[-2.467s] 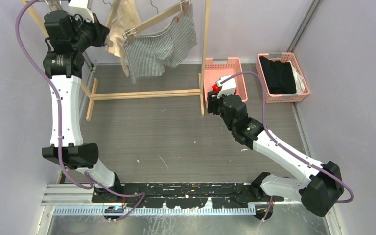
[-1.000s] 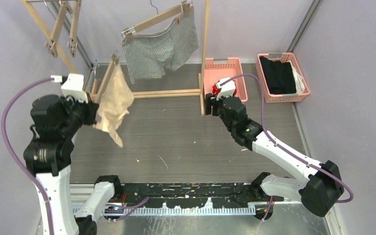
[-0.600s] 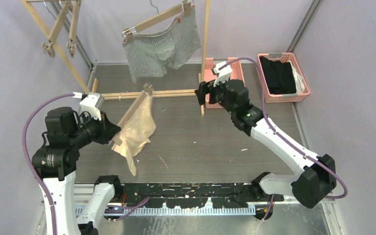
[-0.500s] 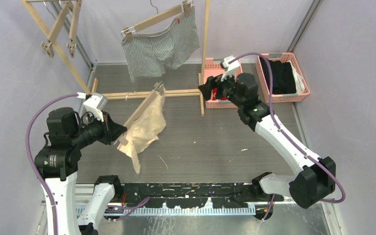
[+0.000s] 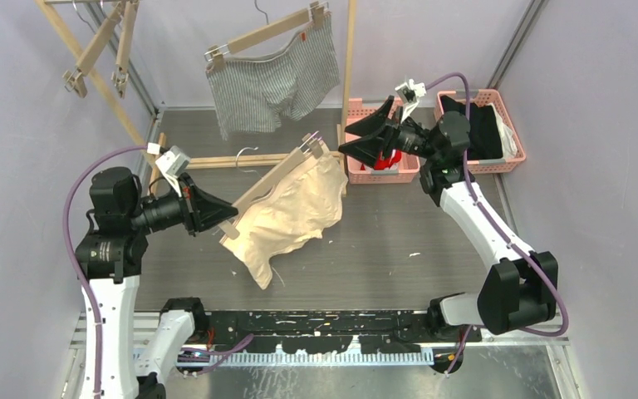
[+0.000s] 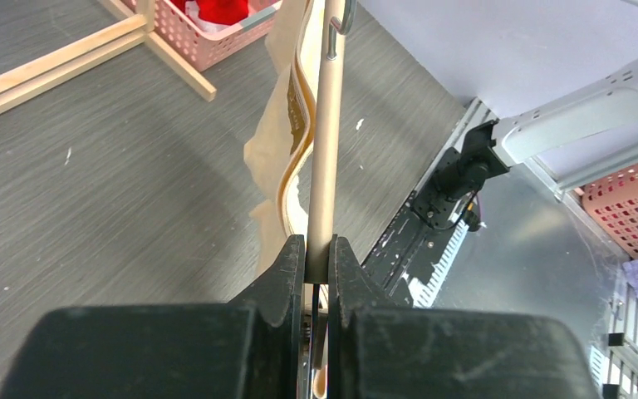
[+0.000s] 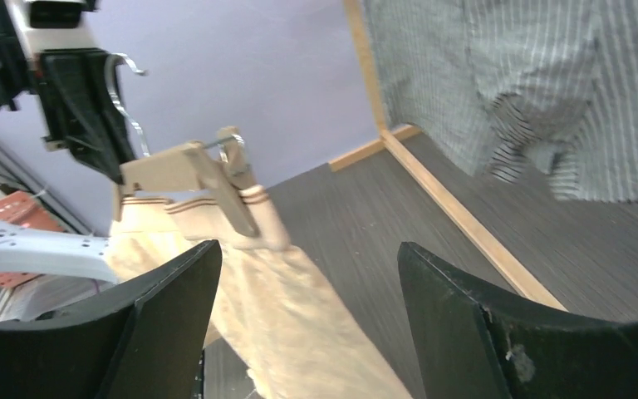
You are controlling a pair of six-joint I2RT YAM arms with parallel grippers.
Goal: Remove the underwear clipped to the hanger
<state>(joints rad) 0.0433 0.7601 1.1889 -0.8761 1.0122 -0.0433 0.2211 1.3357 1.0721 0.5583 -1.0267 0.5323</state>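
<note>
My left gripper (image 5: 218, 217) is shut on the near end of a wooden hanger (image 5: 271, 180) and holds it tilted above the floor; the bar (image 6: 326, 141) shows between its fingers in the left wrist view. The beige underwear (image 5: 291, 216) hangs clipped from it, also in the right wrist view (image 7: 299, 307). My right gripper (image 5: 350, 147) is open and empty, just right of the hanger's far clip (image 7: 234, 191). The striped boxer briefs (image 5: 270, 83) hang clipped to another hanger (image 5: 262, 35) on the rack. The red underwear (image 5: 391, 158) lies in a pink basket (image 5: 380, 110).
A wooden rack stands at the back, with its post (image 5: 348, 75) and floor bar (image 5: 241, 158). Two bare hangers (image 5: 100, 46) hang at its left. A second pink basket (image 5: 511, 133) at the right holds black clothing (image 5: 475, 129). Purple walls close in on both sides.
My left gripper has carried the hanger with the beige underwear off the rack, down and rightward toward the middle. My right gripper has left the basket, risen, turned left and opened toward the hanger's far clip.
</note>
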